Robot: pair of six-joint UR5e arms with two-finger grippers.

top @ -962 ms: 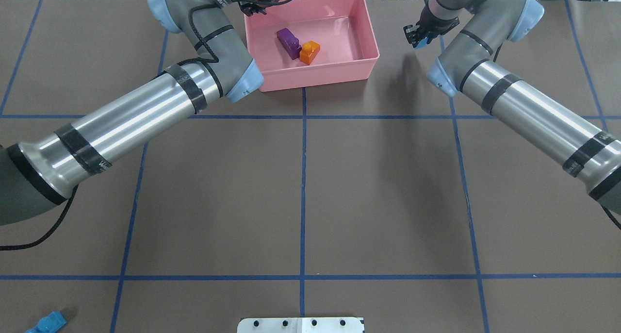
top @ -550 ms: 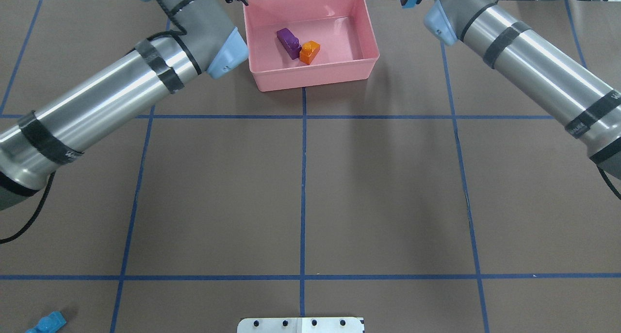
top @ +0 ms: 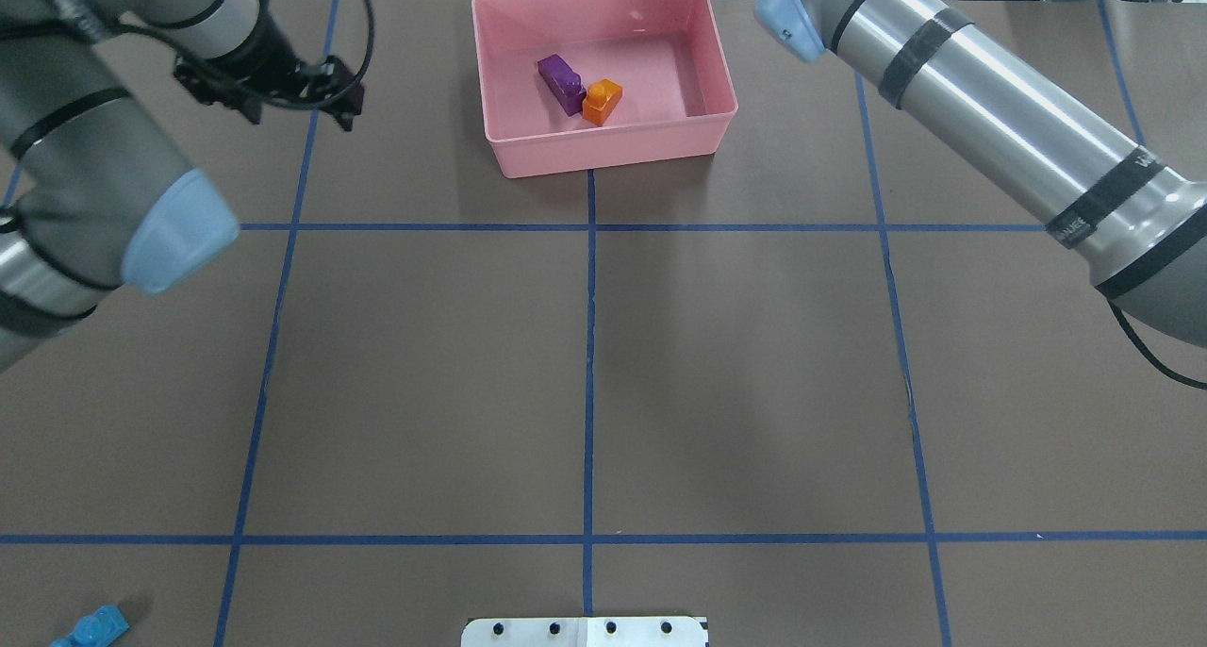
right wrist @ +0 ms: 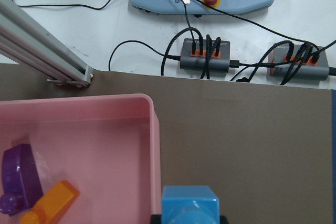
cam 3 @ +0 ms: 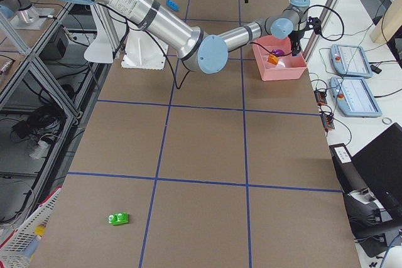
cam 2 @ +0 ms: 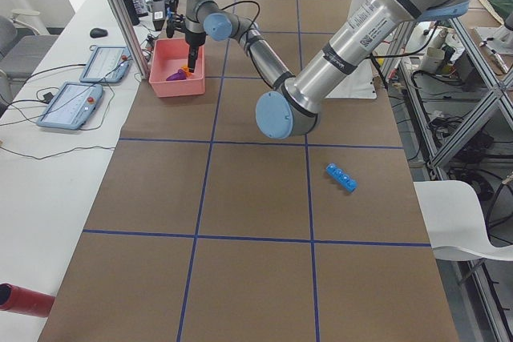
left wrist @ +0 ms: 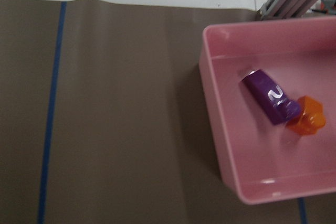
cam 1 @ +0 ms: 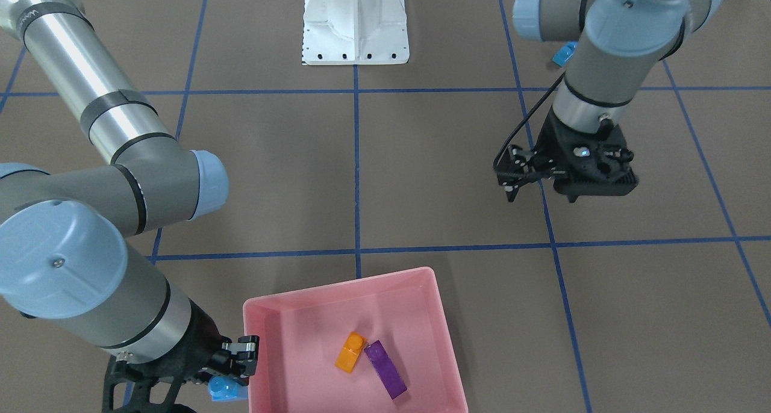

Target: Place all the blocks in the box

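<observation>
Right claw [cam 1: 236, 365] was clamped on the small blue block [right wrist: 190, 203], just outside the box [top: 603, 152] wall, not yet over its floor. A release there would likely clip the rim or drop the block onto the counter [top: 735, 373]. Purple [top: 560, 83] and orange [top: 602, 101] lay inside. Long blue [cam 2: 340, 177] and green [cam 3: 118, 218] sat far off. The left claw [cam 1: 511, 178] was wide open. The overhead view cropped the right claw out.
</observation>
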